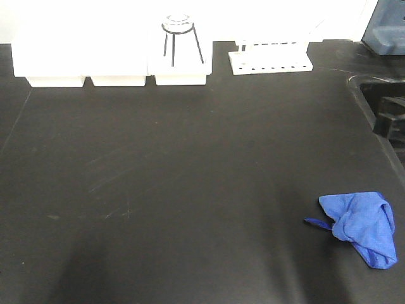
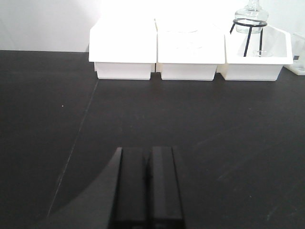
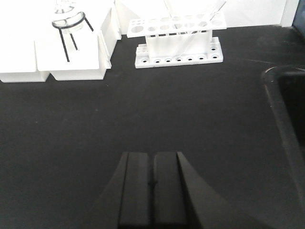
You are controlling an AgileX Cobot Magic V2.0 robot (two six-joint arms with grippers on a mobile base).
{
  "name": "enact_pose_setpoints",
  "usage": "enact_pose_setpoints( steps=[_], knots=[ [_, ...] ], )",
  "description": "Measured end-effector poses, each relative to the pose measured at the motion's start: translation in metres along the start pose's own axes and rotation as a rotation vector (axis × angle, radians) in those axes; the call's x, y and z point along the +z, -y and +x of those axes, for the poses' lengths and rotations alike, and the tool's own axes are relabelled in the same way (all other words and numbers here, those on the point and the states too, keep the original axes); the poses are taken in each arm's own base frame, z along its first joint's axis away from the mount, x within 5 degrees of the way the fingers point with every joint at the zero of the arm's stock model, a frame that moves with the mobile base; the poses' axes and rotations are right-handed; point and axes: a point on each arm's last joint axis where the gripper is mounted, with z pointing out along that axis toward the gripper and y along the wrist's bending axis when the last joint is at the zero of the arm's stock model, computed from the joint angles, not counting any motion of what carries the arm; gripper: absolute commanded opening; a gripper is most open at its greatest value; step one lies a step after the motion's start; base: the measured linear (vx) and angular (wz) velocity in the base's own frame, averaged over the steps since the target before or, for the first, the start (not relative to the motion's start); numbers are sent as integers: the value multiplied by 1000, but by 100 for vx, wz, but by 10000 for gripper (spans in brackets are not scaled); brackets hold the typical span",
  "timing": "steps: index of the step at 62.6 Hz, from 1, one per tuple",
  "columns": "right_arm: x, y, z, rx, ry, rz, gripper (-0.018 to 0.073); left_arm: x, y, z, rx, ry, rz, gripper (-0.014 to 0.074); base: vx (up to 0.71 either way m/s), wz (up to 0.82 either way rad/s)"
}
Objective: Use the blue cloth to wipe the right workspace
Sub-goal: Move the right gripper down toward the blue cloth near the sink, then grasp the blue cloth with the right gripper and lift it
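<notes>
The blue cloth [image 1: 362, 232] lies crumpled on a black benchtop [image 1: 158, 177] at the front right, its thin loop strand pointing left. Neither gripper touches it, and neither wrist view shows it. My left gripper [image 2: 148, 150] is shut with nothing between its fingers and hovers over the left part of the bench. Shut and empty as well, my right gripper [image 3: 153, 155] hangs over the bench in front of the rack. Only my right gripper appears in the front view. The right workspace is in view.
Three white trays [image 1: 120, 79] line the back edge, one holding a glass flask on a black wire stand [image 1: 180, 38]. A white test-tube rack [image 1: 271, 60] stands to their right. A sink basin [image 1: 383, 104] is sunk into the bench at the far right.
</notes>
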Motion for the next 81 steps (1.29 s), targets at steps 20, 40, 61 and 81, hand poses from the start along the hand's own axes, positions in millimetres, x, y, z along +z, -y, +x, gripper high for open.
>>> enact_pose_setpoints(
  steps=[20, 40, 61, 81],
  knots=[
    [6, 1, 4, -74, -54, 6, 50, 0, 0, 0, 0, 0, 0, -6, 0, 0],
    [13, 8, 25, -229, -313, 27, 467, 0, 0, 0, 0, 0, 0, -6, 0, 0],
    [36, 30, 45, -139, -592, 229, 557, 0, 0, 0, 0, 0, 0, -6, 0, 0],
    [98, 39, 76, -46, -806, 233, 533, 0, 0, 0, 0, 0, 0, -6, 0, 0]
  ],
)
